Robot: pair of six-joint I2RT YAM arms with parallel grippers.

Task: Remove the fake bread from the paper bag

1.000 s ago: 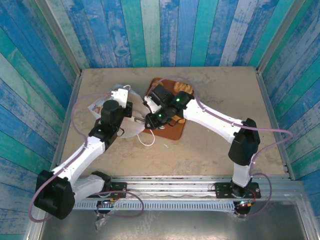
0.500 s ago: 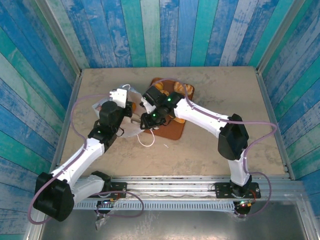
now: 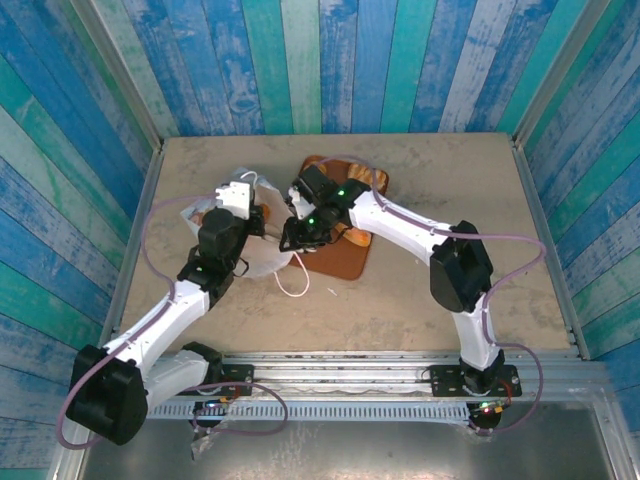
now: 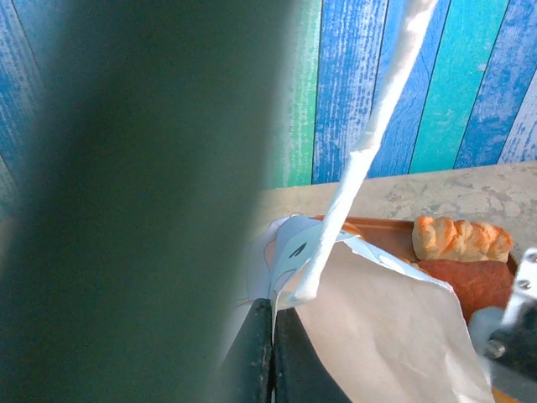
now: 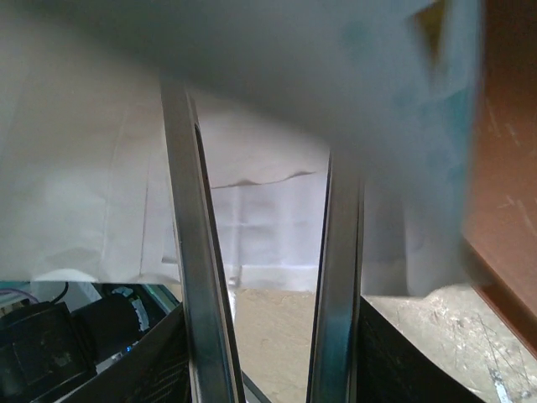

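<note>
The white paper bag (image 3: 250, 262) lies on its side left of the tray, its mouth facing right. My left gripper (image 3: 243, 203) is shut on the bag's upper edge (image 4: 336, 252), and the white cord handle (image 4: 377, 126) rises from it. My right gripper (image 3: 290, 235) is open at the bag's mouth; its metal fingers (image 5: 189, 252) reach into the white paper (image 5: 84, 185) with nothing between them. Fake bread lies on the brown tray (image 4: 382, 233): a braided golden loaf (image 4: 460, 238) and a reddish-brown loaf (image 4: 470, 281). An orange piece of bread shows inside the bag.
The flat brown tray (image 3: 340, 262) sits right of the bag under my right arm, with an orange roll (image 3: 352, 238) on it. A loose cord loop (image 3: 293, 285) lies on the tan table (image 3: 440, 300). Blue plank walls surround the table.
My right gripper has moved down at the bag's mouth. My left gripper has kept its hold on the bag's edge and stayed almost still.
</note>
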